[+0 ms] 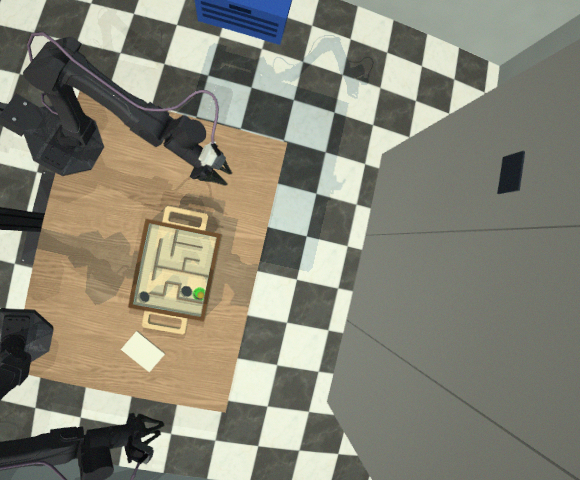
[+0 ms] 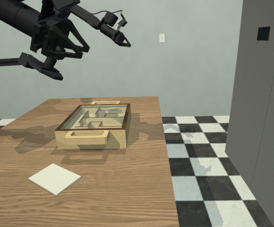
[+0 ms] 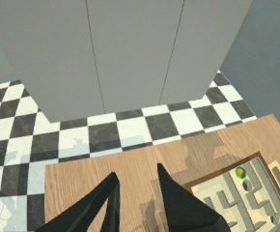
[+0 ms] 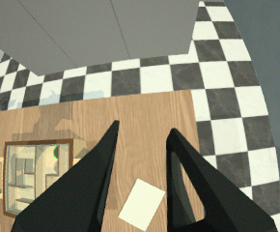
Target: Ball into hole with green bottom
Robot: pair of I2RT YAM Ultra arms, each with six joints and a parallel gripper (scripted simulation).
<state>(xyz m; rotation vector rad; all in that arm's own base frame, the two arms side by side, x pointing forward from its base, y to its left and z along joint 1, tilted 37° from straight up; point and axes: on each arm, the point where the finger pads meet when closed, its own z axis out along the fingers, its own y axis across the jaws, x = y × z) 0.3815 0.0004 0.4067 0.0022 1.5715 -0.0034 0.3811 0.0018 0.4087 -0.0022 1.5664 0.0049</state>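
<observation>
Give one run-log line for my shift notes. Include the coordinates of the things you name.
ball [image 1: 200, 294] [image 3: 240, 172]: at green hole | board [image 1: 217, 258] [image 2: 90, 139] [image 3: 195, 186] [image 4: 39, 142]: flat on table | both hands [image 1: 228, 178] [image 1: 161, 431] [image 2: 130, 45] [image 2: 84, 52] [image 3: 138, 169] [image 4: 146, 127]: open, off board

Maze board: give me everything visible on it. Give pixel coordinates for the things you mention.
The maze board [image 1: 140, 263] [image 2: 93, 139] [image 3: 223, 169] [image 4: 39, 142] is a shallow, pale, wood-look box with a brown rim, clear-looking cover, inner walls and a loop handle at each end. It has dark holes and a green-ringed spot with a yellow ball showing inside. It lies flat on the table; neither arm touches it.
</observation>
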